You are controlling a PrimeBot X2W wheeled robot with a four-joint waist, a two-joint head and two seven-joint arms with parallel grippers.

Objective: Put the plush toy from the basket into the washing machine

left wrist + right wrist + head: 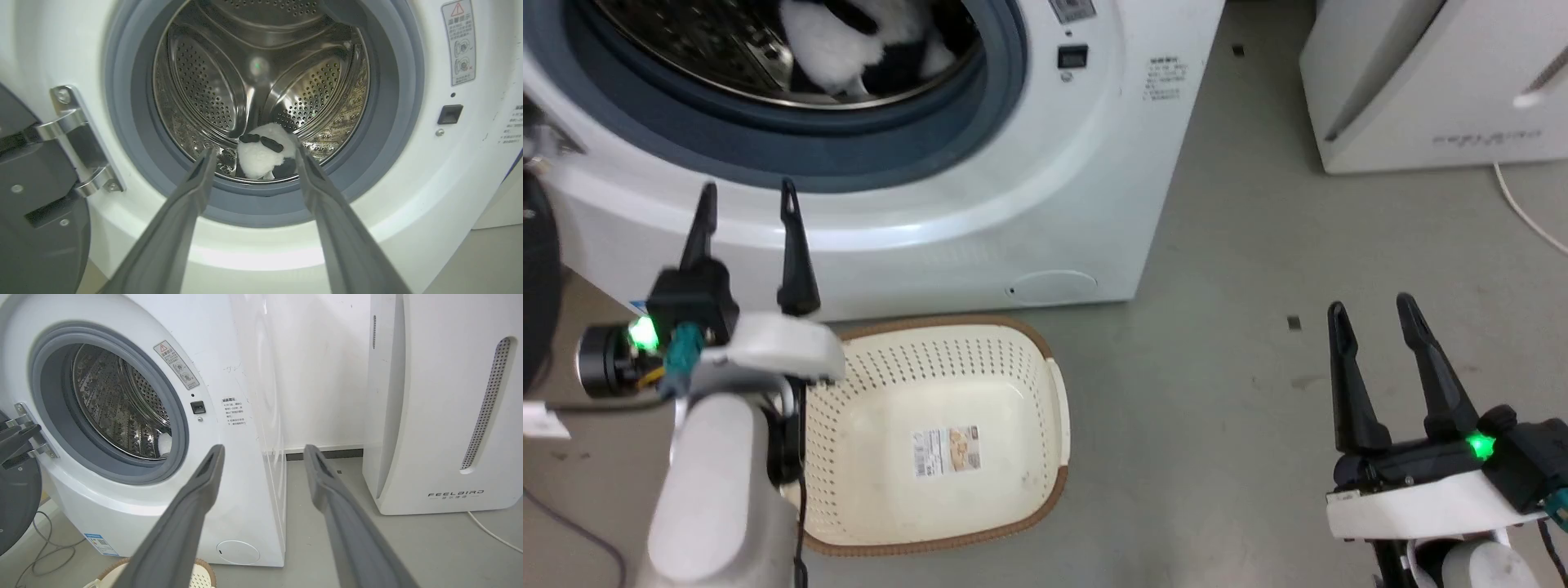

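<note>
The white and black plush toy (849, 41) lies inside the washing machine (1029, 204), on the bottom of its steel drum (265, 81); the left wrist view shows the plush toy (263, 153) just behind the grey porthole ring. My left gripper (747, 200) is open and holds nothing, its tips in front of the porthole's lower rim, outside the drum. The cream basket (947, 506) sits on the floor below the washer with just its label sticker (946, 451) inside. At the lower right my right gripper (1372, 310) stands open over the floor.
The washer's dark door (36, 228) hangs open at the left on a metal hinge (77, 139). A white FEELBIRD appliance (445, 416) stands right of the washer, with a white cable (1523, 208) on the grey floor. More cables (45, 547) lie under the door.
</note>
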